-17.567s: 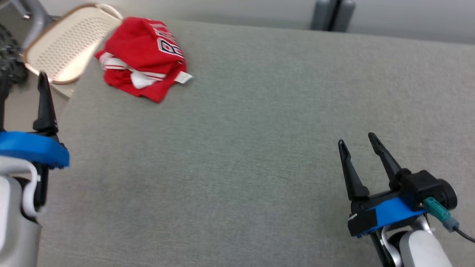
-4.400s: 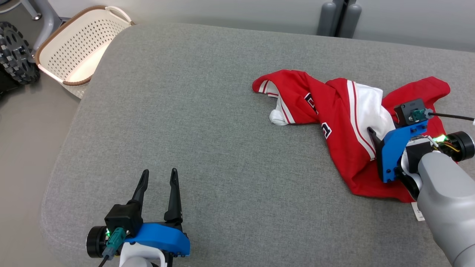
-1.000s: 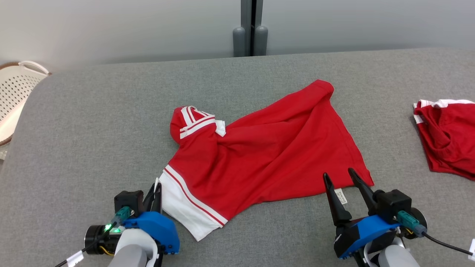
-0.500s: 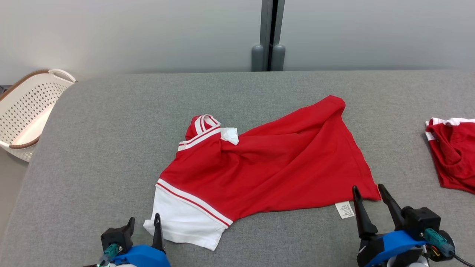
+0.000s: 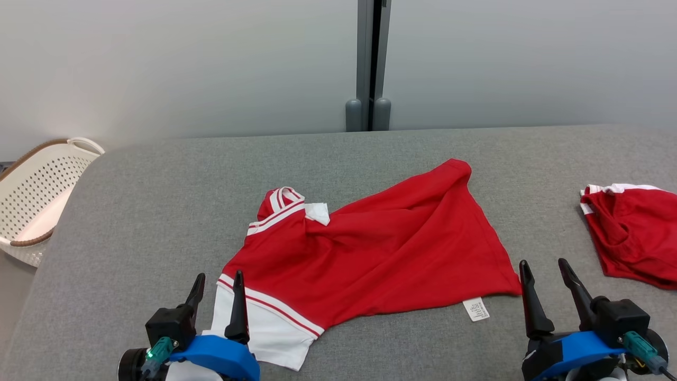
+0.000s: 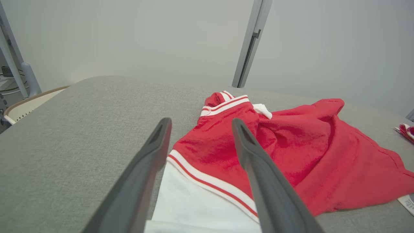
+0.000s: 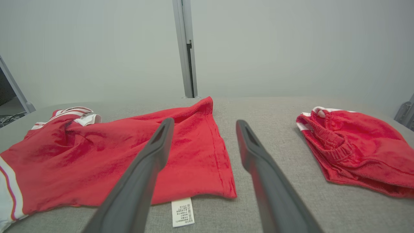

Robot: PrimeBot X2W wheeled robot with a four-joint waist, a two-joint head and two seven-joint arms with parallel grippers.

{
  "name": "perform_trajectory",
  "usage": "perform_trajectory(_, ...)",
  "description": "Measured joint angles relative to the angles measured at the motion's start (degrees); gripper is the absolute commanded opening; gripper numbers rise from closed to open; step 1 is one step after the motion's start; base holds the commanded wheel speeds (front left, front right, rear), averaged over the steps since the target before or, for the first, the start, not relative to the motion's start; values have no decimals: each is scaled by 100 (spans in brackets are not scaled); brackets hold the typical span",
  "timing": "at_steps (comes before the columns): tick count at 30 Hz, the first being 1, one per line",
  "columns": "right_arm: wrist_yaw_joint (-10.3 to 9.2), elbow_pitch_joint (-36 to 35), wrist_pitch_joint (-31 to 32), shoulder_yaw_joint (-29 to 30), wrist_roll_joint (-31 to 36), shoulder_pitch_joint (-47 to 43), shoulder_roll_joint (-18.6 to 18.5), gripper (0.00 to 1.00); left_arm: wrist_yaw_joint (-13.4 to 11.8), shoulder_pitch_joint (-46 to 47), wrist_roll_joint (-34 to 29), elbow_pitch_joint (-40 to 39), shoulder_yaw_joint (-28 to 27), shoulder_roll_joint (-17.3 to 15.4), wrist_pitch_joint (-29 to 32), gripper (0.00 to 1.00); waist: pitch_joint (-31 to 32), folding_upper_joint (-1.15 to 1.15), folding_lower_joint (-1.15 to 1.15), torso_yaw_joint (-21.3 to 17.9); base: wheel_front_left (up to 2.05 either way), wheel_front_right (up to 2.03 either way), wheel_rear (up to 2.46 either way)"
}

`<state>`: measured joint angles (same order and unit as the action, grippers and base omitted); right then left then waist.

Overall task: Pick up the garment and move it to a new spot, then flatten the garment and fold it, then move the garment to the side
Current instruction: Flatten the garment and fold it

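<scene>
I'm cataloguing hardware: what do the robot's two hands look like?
The left hand and right hand match: two long, tapered dark fingers, a black block, a blue bracket and a teal plug. A dark cable trails from the right one's plug.

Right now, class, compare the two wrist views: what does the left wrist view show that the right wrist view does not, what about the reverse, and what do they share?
Left wrist view, not the right: the basket at its left edge, and the left tool, open, framing the red shirt's white panel. Right wrist view, not the left: the right tool, open, and most of the second red garment; the left catches a sliver. Both: the red shirt, its label, the grey table and the wall post.
</scene>
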<state>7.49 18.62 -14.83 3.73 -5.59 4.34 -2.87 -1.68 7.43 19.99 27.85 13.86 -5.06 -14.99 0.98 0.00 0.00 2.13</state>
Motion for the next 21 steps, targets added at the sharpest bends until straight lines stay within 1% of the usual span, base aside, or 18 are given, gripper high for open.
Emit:
perform_trajectory(10,0,-126,-5,-35,-63,-10,0,100,-5,-196,-77,-353,30,31,0,100,219,0,0,-87,0,0,0)
perform_trajectory(21,0,-148,-7,-91,-104,-9,0,100,-115,-415,-73,-508,-10,13,0,100,248,0,1,-70,0,0,0)
